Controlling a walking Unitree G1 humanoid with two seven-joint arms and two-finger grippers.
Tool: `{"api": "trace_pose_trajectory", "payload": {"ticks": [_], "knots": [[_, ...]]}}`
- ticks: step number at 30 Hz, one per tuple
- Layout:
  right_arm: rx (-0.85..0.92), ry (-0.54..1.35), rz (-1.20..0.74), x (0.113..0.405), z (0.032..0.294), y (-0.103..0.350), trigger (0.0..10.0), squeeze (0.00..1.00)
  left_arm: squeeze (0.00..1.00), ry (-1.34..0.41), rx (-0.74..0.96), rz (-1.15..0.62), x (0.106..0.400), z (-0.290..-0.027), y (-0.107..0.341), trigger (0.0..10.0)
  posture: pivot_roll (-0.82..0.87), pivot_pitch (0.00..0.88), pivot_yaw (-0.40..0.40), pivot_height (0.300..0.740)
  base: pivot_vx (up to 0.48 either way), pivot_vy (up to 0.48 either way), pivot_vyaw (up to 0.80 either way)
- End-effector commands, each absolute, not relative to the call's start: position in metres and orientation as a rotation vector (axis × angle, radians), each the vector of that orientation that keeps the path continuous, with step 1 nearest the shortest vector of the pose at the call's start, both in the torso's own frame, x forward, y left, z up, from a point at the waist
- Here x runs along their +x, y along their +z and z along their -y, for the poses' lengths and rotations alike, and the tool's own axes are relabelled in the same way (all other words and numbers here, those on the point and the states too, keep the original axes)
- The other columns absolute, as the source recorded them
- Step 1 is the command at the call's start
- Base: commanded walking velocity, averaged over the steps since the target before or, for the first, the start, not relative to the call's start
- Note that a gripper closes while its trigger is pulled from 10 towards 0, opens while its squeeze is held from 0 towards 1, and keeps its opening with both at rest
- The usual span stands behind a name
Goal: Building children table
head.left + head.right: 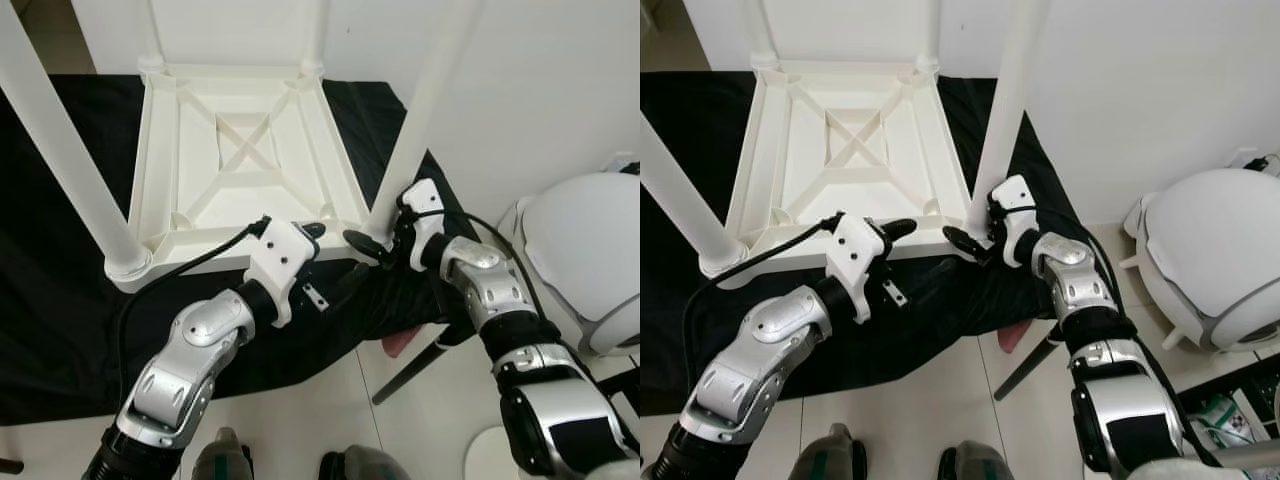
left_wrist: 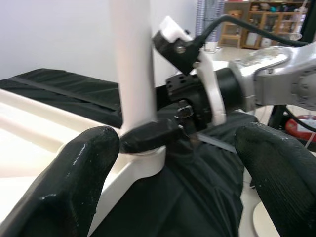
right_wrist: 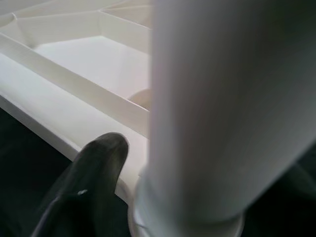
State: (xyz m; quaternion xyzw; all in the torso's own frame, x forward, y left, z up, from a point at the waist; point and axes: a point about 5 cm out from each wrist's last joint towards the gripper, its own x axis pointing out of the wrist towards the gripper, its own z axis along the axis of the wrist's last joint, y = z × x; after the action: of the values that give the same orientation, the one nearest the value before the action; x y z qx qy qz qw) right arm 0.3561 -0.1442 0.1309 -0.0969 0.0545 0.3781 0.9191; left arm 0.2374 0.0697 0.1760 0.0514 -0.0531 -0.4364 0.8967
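Left eye view: a white table lies upside down on a black cloth, its ribbed underside facing up. Four white legs stand in its corners; the near-right leg and near-left leg rise past the frame, and the two far ones are cut off at the top edge. The right gripper is at the foot of the near-right leg, one black finger on each side of it, open around the leg. The left gripper sits at the table's near edge, fingers spread, holding nothing. A white round object stands on the floor at right.

Right eye view: the same scene; the right gripper is open around the near-right leg at its socket, and the left gripper is just beside the rim.

Left wrist view: two black fingertips stand wide apart, with the leg and the right gripper between and beyond them.

Right wrist view: one black finger lies against the table rim beside the leg; the other finger is hidden.
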Motion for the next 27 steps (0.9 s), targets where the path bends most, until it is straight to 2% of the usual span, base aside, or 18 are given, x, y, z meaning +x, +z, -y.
{"api": "trace_pose_trajectory", "payload": {"ticks": [1,12,13,14,21,27], "knots": [[-0.217,0.800,-0.160,0.355,0.140,0.120,0.0,0.00,0.00,-0.880,0.103,0.115,0.237,-0.070,0.178,10.0,0.06,0.001,-0.088,0.740,0.000,0.000,0.00],[-0.212,0.788,-0.161,0.354,0.150,0.114,0.0,0.00,0.00,-0.875,0.096,0.115,0.237,-0.070,0.178,10.0,0.05,0.012,-0.087,0.740,0.000,0.000,0.00],[-0.211,0.767,-0.147,0.354,0.151,0.116,2.8,0.00,0.00,-0.876,0.096,0.116,0.237,-0.069,0.178,10.0,0.05,0.012,-0.087,0.740,0.000,0.000,0.00],[-0.205,0.739,-0.131,0.355,0.151,0.118,10.0,0.00,0.00,-0.878,0.095,0.116,0.237,-0.069,0.178,10.0,0.04,0.011,-0.089,0.740,0.000,0.000,0.00],[-0.162,0.595,-0.057,0.356,0.149,0.128,10.0,0.00,0.00,-0.882,0.092,0.114,0.237,-0.068,0.177,10.0,0.04,0.014,-0.089,0.740,0.000,0.000,0.00],[-0.012,0.284,-0.052,0.336,0.140,0.125,10.0,0.00,0.00,-0.889,0.080,0.114,0.235,-0.066,0.177,10.0,0.02,0.025,-0.091,0.740,0.000,0.000,0.00]]}}
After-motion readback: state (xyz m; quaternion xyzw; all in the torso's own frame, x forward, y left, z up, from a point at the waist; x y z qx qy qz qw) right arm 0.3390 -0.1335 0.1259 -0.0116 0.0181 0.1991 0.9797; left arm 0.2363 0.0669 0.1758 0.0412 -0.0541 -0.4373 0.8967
